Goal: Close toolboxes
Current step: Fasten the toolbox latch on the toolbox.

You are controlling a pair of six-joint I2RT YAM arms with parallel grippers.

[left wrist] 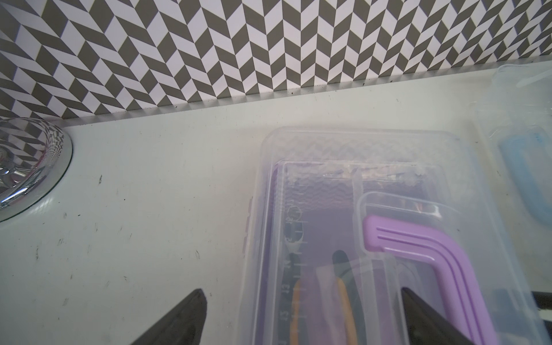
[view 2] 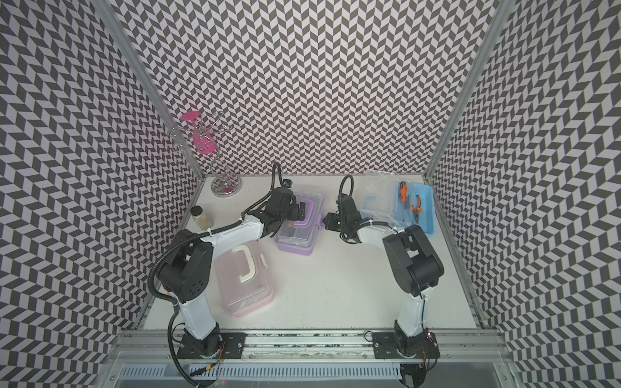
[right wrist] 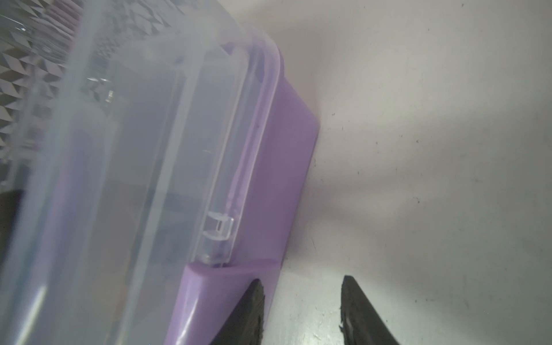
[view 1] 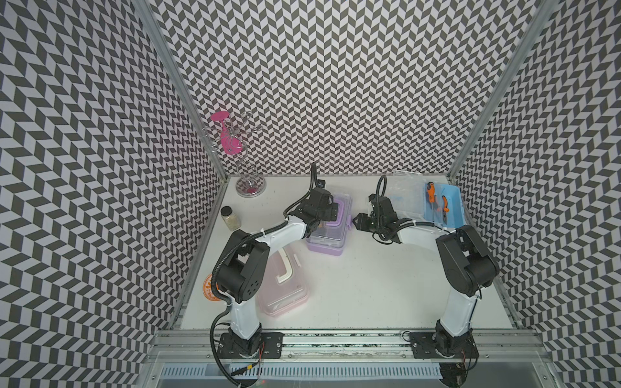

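Observation:
The purple toolbox [view 1: 324,242] stands mid-table at the back with its clear lid [left wrist: 328,194] down and its purple handle [left wrist: 418,245] lying flat. Above its lid my left gripper [left wrist: 303,298] is open wide, one finger over the lid by the handle and one over the table. My right gripper [right wrist: 300,285] is open at the box's right side. One of its fingers rests against the purple side latch [right wrist: 215,286], which sticks out; only table shows between the fingers. The pink toolbox [view 1: 285,285] lies front left, lid down. The blue toolbox [view 1: 447,205] at the back right stands open.
Orange-handled tools [view 1: 437,201] lie in the blue box, whose clear lid [view 1: 403,195] is folded back toward the middle. A glass jar [view 1: 230,217] and a chrome rack [view 1: 250,186] holding a pink glass stand at the back left. An orange disc [view 1: 210,287] lies by the left wall.

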